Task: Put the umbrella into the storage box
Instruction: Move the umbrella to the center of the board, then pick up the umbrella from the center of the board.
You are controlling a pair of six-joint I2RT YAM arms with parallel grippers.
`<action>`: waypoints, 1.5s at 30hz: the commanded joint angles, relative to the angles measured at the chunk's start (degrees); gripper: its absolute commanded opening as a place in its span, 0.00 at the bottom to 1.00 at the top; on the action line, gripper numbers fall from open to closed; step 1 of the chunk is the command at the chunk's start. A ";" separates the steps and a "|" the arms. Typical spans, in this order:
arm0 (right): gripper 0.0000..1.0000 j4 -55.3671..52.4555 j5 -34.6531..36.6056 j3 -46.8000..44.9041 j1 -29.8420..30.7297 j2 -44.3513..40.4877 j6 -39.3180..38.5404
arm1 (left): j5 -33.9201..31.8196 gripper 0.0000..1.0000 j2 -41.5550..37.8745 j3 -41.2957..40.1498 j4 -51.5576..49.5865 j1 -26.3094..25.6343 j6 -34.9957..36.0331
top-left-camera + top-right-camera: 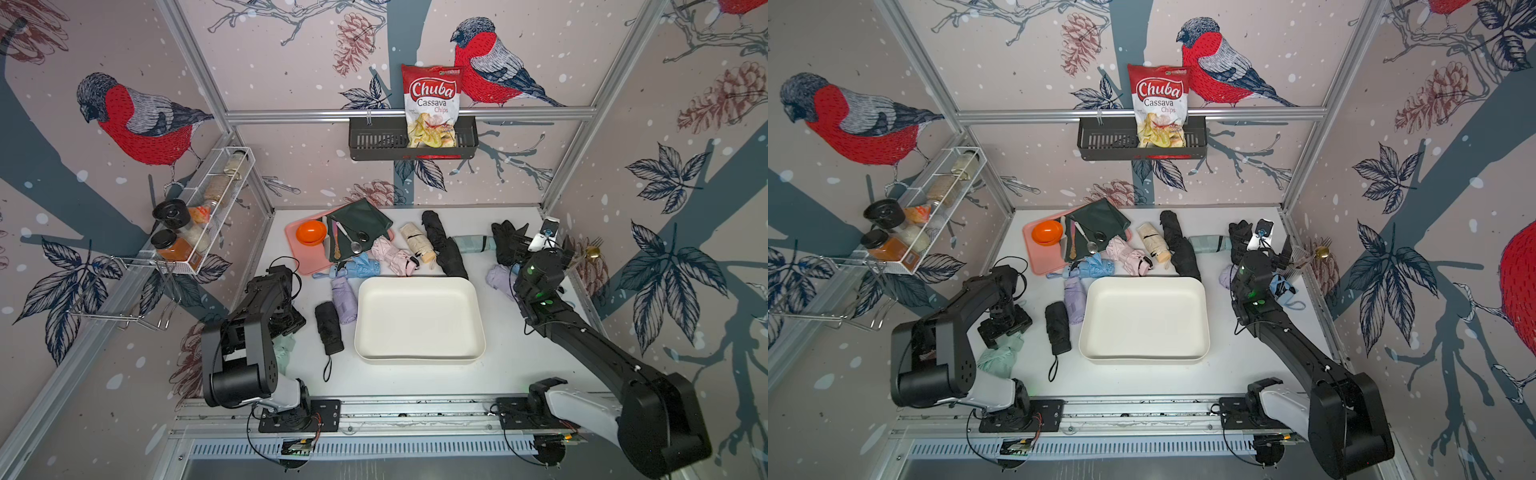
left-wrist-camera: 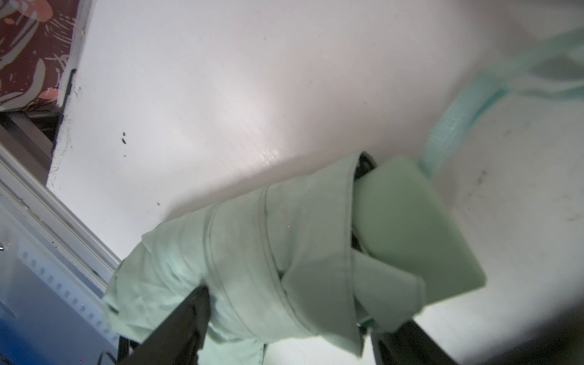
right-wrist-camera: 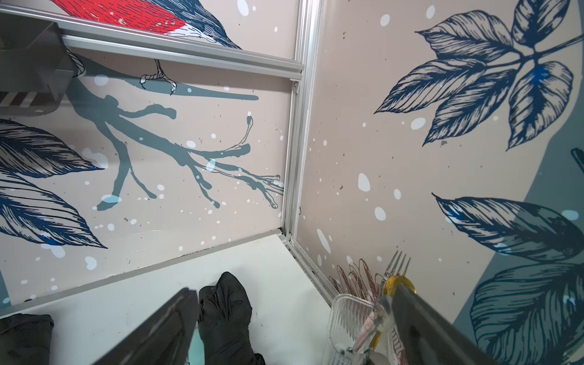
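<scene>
Mint-green umbrella [image 2: 278, 252] sits between the fingers of the left gripper [image 2: 305, 306], arm folded low; whether clamped, I cannot tell. Bare table [image 2: 221, 94] lies beyond the fingertips, and the right gripper [image 3: 294, 289] has its fingers spread wide.

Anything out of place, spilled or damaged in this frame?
Nothing looks spilled or broken. The pink umbrella and the blue umbrella, beyond the storage box, are loosely bunched rather than neatly rolled. The dark green cloth lies askew, overhanging the far edge of the pink tray.

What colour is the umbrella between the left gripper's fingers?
The umbrella is pale mint green, handle and strap too; the left wrist view shows it best.
</scene>
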 commanded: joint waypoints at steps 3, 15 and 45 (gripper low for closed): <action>1.00 3.29 1.89 1.00 0.56 0.52 -2.52 | 13.58 0.70 4.06 0.92 13.62 0.23 -1.04; 1.00 2.75 3.64 2.41 3.77 3.49 -3.81 | 24.40 0.71 6.54 10.26 20.38 0.05 -4.39; 1.00 5.52 5.78 4.06 6.14 6.98 -5.69 | 11.71 0.79 7.55 13.68 4.37 0.93 8.88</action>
